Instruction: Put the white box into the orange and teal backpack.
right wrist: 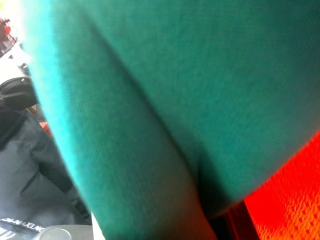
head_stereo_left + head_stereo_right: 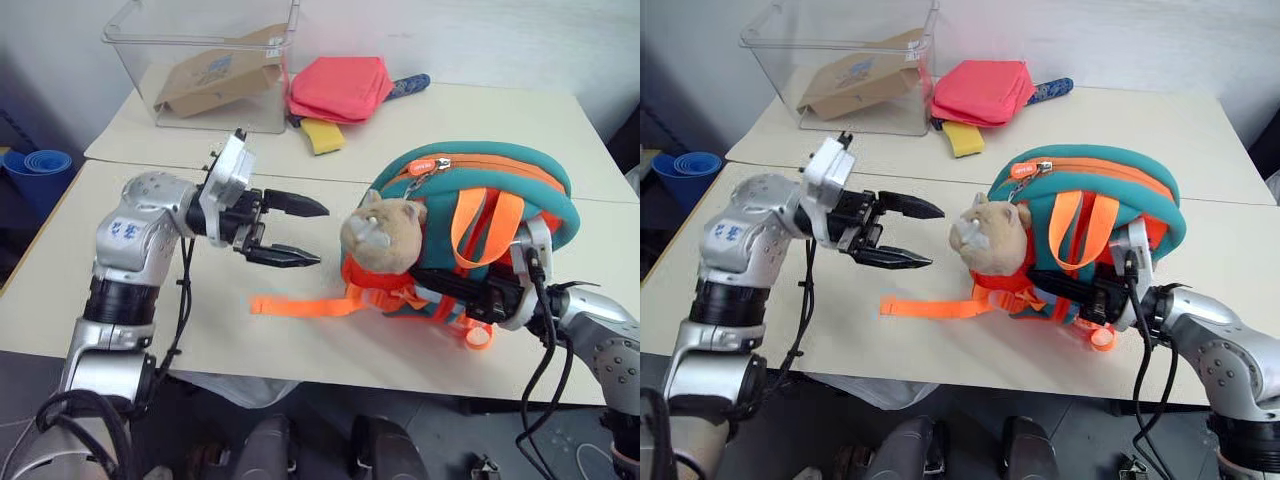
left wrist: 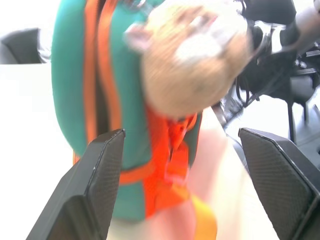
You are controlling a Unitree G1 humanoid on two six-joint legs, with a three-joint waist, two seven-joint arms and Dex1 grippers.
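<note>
backpack (image 2: pixel 470 200) upright | left claw (image 2: pixel 300 232) level, released (empty) | right claw clenched on backpack

The left gripper (image 2: pixel 305 232) is held level with fingers spread apart; the right gripper (image 2: pixel 470 300) is kept closed, forearm level.

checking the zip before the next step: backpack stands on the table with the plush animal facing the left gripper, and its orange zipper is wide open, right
Not quite. The orange zipper on the orange and teal backpack is closed, its pull sitting at the end nearest the plush animal; the left eye view shows this. The rest holds: the backpack stands on the table with the plush facing the open left gripper.
</note>
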